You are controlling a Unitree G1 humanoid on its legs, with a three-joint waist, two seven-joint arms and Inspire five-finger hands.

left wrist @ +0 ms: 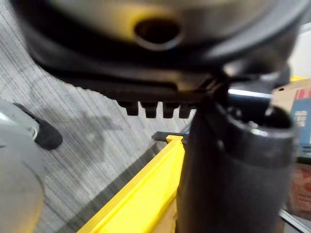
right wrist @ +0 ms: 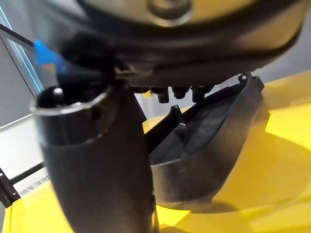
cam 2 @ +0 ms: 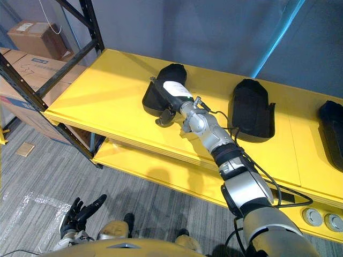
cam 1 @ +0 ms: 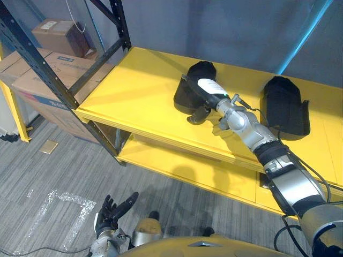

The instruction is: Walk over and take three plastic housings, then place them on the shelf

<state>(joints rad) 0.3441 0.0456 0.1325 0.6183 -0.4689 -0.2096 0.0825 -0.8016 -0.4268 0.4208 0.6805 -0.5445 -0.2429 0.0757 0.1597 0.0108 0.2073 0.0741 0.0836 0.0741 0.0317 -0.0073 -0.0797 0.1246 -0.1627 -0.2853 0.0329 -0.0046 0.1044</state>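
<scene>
Fingers of the left hand (cam 1: 110, 211) spread open; right hand (cam 1: 208, 90) lies atop a smooth black shell-shaped housing (cam 1: 199, 70), grasp unclear.

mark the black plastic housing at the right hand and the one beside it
Left black plastic housing (cam 1: 185, 99): left eye view, its left wall.
Neighbouring black plastic housing (cam 1: 281, 105): left eye view, its middle.

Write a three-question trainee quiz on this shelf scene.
1. True or false: the left hand holds a housing.
2. How many black housings lie on the yellow shelf in the right eye view?
3. The right hand is at which housing: A leftmost, B middle, C rightmost?
Key: 1 false, it hangs open above the floor; 2 three; 3 A, the leftmost housing.
</scene>
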